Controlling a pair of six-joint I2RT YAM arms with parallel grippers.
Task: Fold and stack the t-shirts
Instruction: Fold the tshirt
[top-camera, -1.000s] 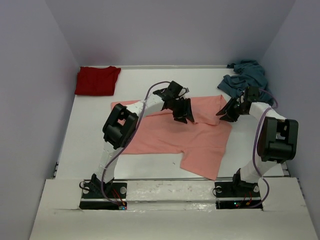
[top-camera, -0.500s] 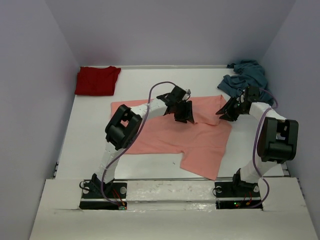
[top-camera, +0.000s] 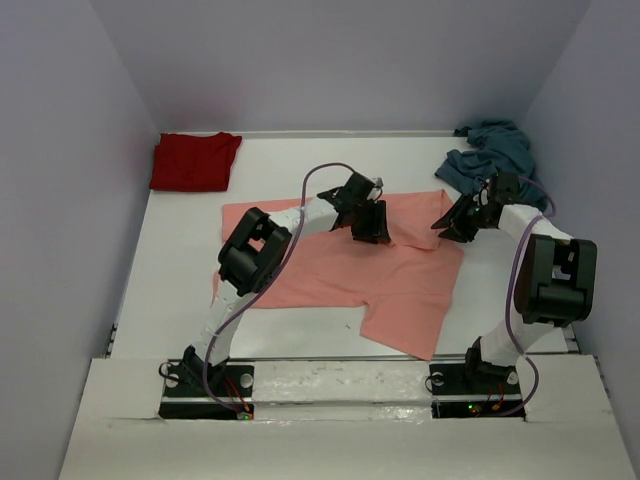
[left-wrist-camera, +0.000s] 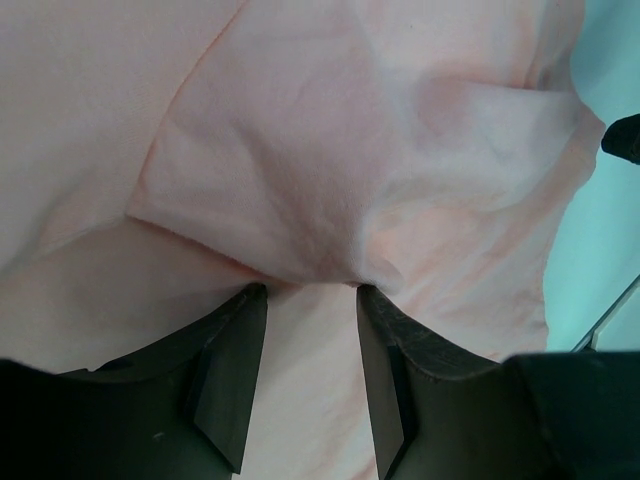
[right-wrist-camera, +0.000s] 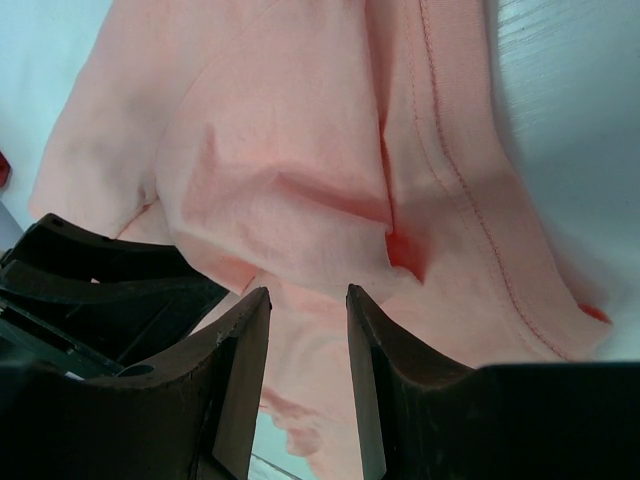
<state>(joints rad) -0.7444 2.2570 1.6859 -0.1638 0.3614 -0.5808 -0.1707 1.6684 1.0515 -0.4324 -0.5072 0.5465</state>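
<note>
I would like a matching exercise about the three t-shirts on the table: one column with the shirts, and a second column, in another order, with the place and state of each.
Shirts:
1. salmon-pink shirt
2. dark red shirt
3. teal-blue shirt

Place and state:
A. crumpled in a heap at the far right corner
B. spread out in the middle, under both arms
C. lying as a flat, compact shape at the far left corner

Pairs: 1-B, 2-C, 3-A

Right hand (right-wrist-camera: 305, 330) part open above salmon-pink shirt (right-wrist-camera: 290, 180), stitched hem, white table (right-wrist-camera: 570, 100)
</note>
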